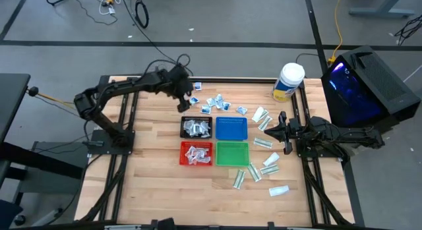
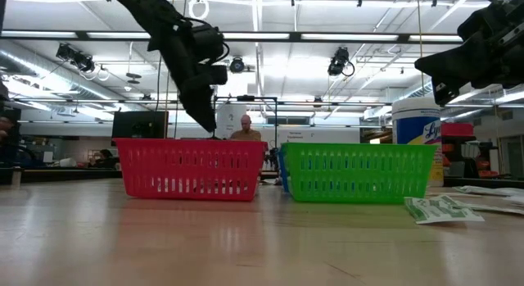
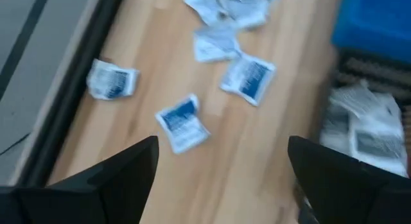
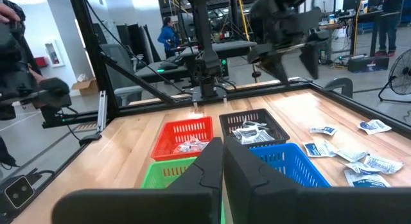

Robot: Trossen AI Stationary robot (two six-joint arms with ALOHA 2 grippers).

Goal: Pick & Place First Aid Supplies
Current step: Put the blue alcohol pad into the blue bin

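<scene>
Left claw (image 1: 185,102): raised above the far left part of the wooden counter (image 1: 158,184), just beyond the black mesh tray (image 1: 196,127); its two dark fingers (image 3: 122,176) stand wide apart with nothing between them.
Right claw (image 1: 266,130): waits at the right side of the counter, near the blue mesh tray (image 1: 231,128); its fingers are pressed together and empty.
Square packets (image 1: 219,103): small flat white sachets with bluish print, crinkled at the edges, scattered loose on the counter beyond the black and blue trays; one lies apart close to the counter's dark rim (image 3: 112,81).
Narrow packets (image 1: 266,171): longer white-and-green strips strewn on the counter right of the blue tray and the green mesh tray (image 1: 232,153), several at odd angles; one lies flat in front of the green tray in the low view (image 2: 440,209).
Black tray contents: a heap of whitish packets (image 3: 363,131); the print on them is blurred, probably the square kind.
Red mesh tray (image 1: 196,153): also holds a few whitish packets (image 1: 197,154).
Blue and green trays: bare bottoms showing.
Tray layout: four trays touching in a square, black and blue on the far side, red and green on the near side.
Large white jar with yellow label (image 1: 288,82): upright at the far right corner of the counter.
</scene>
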